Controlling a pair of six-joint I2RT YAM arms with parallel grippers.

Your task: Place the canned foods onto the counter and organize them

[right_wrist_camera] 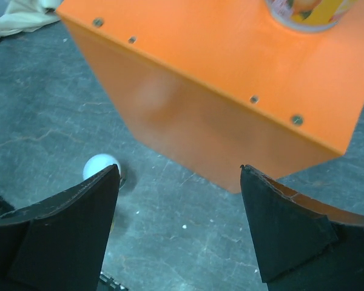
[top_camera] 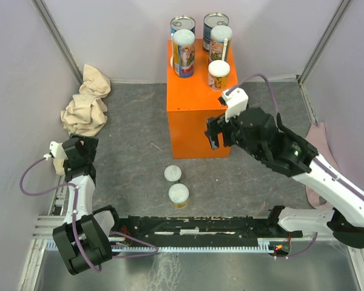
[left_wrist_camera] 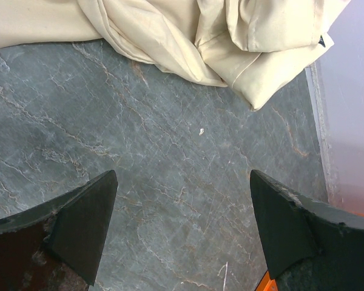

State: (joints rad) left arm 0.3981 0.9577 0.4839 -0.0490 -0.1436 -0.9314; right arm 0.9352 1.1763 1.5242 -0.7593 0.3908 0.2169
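The orange counter (top_camera: 194,124) stands mid-table. Several cans stand at its top: two blue tins (top_camera: 182,26) at the back, colourful ones (top_camera: 184,53) in front, one near the right edge (top_camera: 219,74). Two white-lidded cans (top_camera: 173,174) (top_camera: 179,195) stand on the floor in front of it. My right gripper (top_camera: 215,134) is open and empty, at the counter's front right corner. Its wrist view shows the counter (right_wrist_camera: 230,79), a can on it (right_wrist_camera: 309,9) and a floor can (right_wrist_camera: 101,167); the gripper (right_wrist_camera: 179,182) is over bare floor. My left gripper (top_camera: 73,148) (left_wrist_camera: 182,200) is open and empty at the far left.
A crumpled beige cloth (top_camera: 88,103) lies at the back left, just ahead of the left gripper (left_wrist_camera: 170,36). A pink cloth (top_camera: 321,142) lies by the right wall under the right arm. The black rail (top_camera: 194,227) runs along the near edge.
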